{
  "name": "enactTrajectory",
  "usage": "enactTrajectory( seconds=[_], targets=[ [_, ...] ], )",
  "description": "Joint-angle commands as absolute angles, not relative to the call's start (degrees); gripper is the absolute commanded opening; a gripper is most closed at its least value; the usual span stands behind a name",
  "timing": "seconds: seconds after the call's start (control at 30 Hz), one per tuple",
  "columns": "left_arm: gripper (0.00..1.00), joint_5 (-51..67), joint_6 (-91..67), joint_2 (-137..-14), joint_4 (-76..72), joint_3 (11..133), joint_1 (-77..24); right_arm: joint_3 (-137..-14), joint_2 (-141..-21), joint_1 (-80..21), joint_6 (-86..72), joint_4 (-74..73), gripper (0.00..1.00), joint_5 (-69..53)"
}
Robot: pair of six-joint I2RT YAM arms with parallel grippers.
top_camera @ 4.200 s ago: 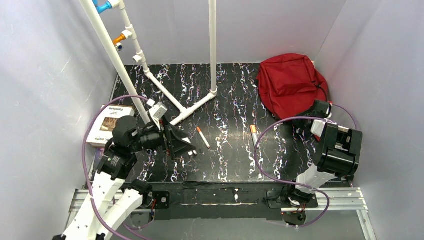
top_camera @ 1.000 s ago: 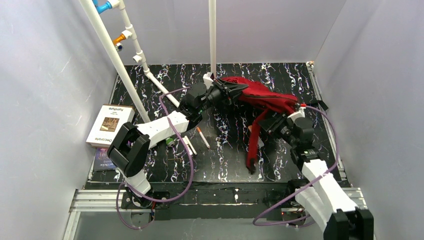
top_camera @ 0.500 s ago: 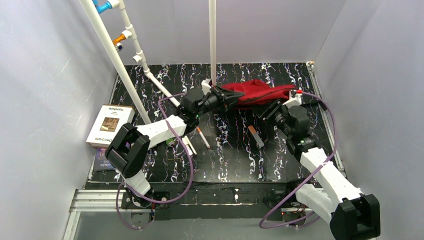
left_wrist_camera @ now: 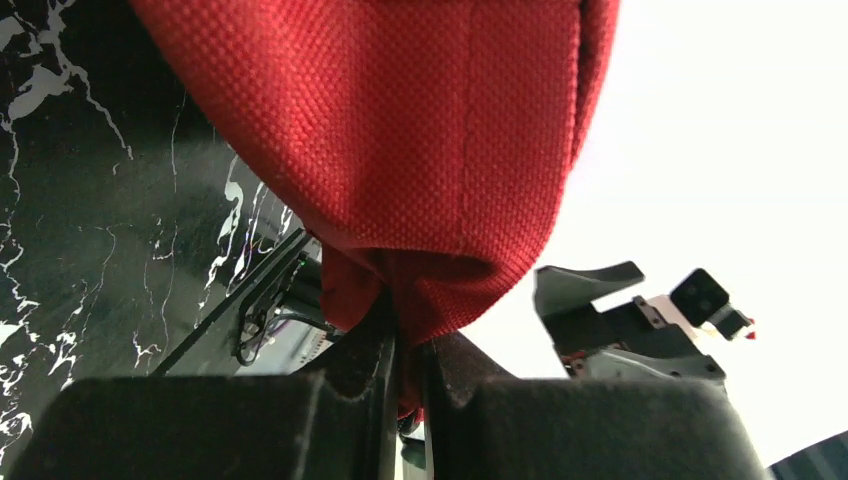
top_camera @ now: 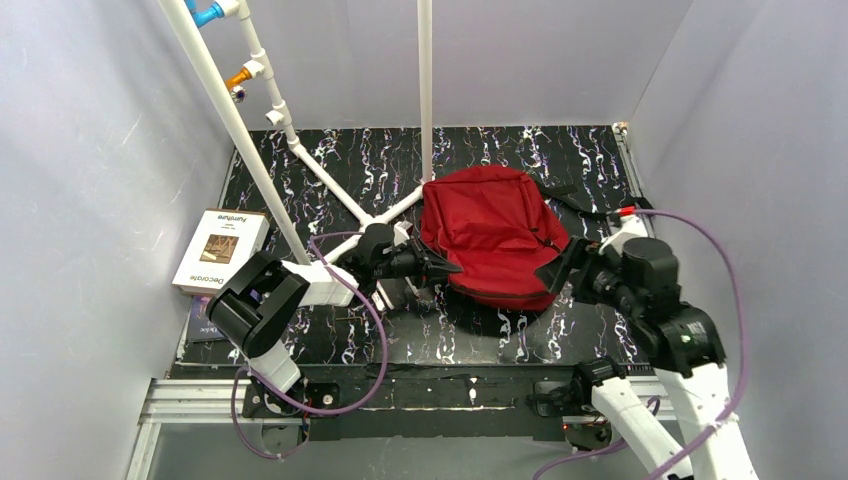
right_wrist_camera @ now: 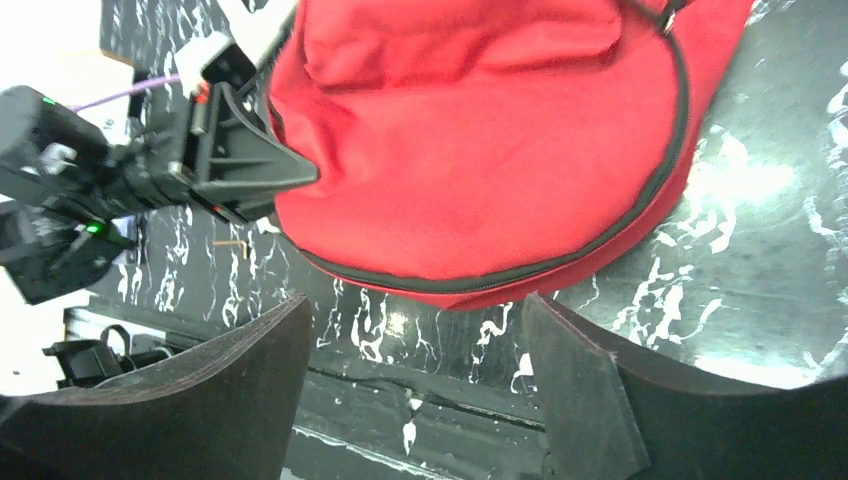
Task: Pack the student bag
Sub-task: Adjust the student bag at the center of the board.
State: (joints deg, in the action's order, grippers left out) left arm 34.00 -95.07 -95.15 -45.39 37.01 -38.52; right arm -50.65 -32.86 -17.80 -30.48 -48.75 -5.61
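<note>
The student bag (top_camera: 495, 235), a dark-red fabric backpack with dark zips, lies flat on the black marbled table right of centre. My left gripper (top_camera: 440, 268) is at its near-left edge, shut on a fold of the red fabric (left_wrist_camera: 440, 290); in the left wrist view the cloth is pinched between the fingers of that gripper (left_wrist_camera: 408, 345). My right gripper (top_camera: 560, 272) stands open just off the bag's near-right edge. In the right wrist view the right gripper (right_wrist_camera: 415, 330) holds nothing, and the bag's zipped rim (right_wrist_camera: 480, 150) lies beyond its fingertips.
A white book (top_camera: 220, 250) lies at the left edge with a darker book (top_camera: 205, 320) under it. A white pipe frame (top_camera: 330, 180) rises from the back left and centre. Side walls stand close; the table's front rail (top_camera: 450, 385) runs between the arm bases.
The bag, held up and stretched between both grippers at the back, now lies flat nearer the middle. The right gripper has opened, let go and drawn back; the left still grips.
</note>
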Motion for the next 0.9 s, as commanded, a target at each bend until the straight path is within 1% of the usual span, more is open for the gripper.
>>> enactTrajectory(
  seconds=[0.0,0.1,0.2,0.27,0.3,0.33,0.4,0.47,0.6,0.7,0.73,0.8,0.87],
  targets=[
    [0.0,38.18,-91.66,-94.14,-47.9,36.27,-38.06,-61.99,-34.85,-17.93,-28.73,-59.18,0.88,4.51],
    [0.0,37.1,-90.41,-92.72,-47.71,34.75,-38.06,-64.39,-42.96,-17.93,-29.85,-59.73,0.9,15.25],
    [0.0,36.74,-89.12,-92.24,-46.15,33.47,-38.06,-62.48,-49.04,-17.93,-28.42,-52.21,0.88,12.97],
    [0.0,36.88,-87.53,-92.6,-44.73,32.63,-38.01,-58.63,-51.8,-17.81,-27.1,-44.23,0.87,11.71],
    [0.0,36.84,-86.58,-92.9,-44.16,32.44,-38.01,-57.17,-52.96,-17.61,-26.9,-42.87,0.86,11.53],
    [0.03,36.67,-85.56,-93.12,-43.72,32.06,-38.05,-55.85,-54.71,-17.21,-26.54,-40.1,0.84,10.5],
    [0.11,36.06,-83.44,-93.0,-42.42,31.21,-38.06,-53.54,-58.2,-16.0,-26.25,-36.57,0.76,8.24],
    [0.23,35.45,-80.23,-92.04,-38.93,31.43,-38.01,-51.04,-60.03,-14.73,-25.91,-34.42,0.71,8.51],
    [0.43,33.77,-70.58,-88.0,-26.53,34.02,-38.34,-46.54,-60.7,-11.15,-23.75,-33.26,0.68,11.76],
    [0.55,30.06,-62.73,-84.66,-14.84,37.2,-39.43,-43.97,-60.76,-10.81,-23.89,-30.09,0.64,8.64],
    [0.65,28.51,-59.97,-83.77,-10.79,38.56,-39.99,-43.61,-61.43,-10.81,-24.43,-30.24,0.64,8.99],
    [0.75,25.02,-55.38,-82.74,-3.24,41.59,-41.49,-42.69,-63.0,-10.81,-24.84,-30.0,0.64,8.53],
    [0.81,21.32,-51.23,-82.54,4.0,44.73,-43.86,-41.88,-64.57,-10.81,-24.85,-29.35,0.63,6.16]
  ],
)
